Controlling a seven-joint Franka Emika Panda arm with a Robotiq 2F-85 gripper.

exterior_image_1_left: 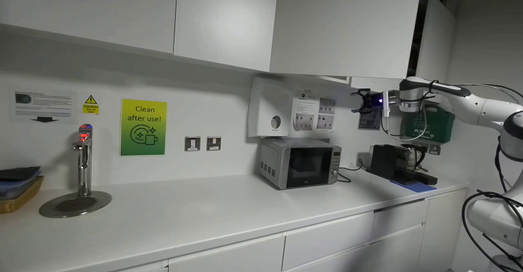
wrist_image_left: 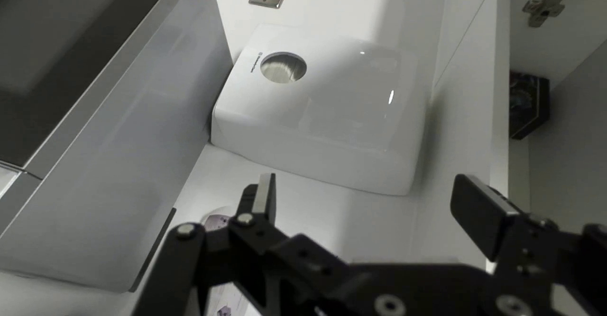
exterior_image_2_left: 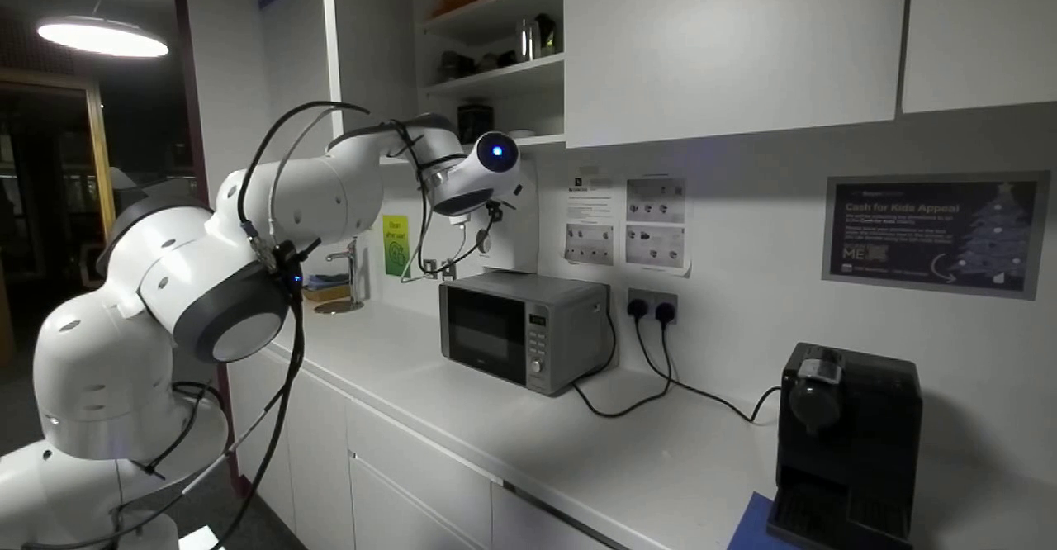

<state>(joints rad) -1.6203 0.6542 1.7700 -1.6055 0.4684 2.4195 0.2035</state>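
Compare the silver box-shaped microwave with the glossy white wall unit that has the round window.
Colour: the silver microwave has a dark front door; the glossy white wall unit is almost all white.
Place: the microwave stands on the white worktop; the wall unit is mounted higher, on the white wall.
Shape: the microwave has sharper edges, the wall unit rounded corners.
Shared: both are boxy, and the open black gripper holds neither.

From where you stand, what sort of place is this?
Probably a shared kitchenette, perhaps in an office: there's a microwave on the counter, what looks like a coffee machine nearby, and a sign reading "Clean after use!"
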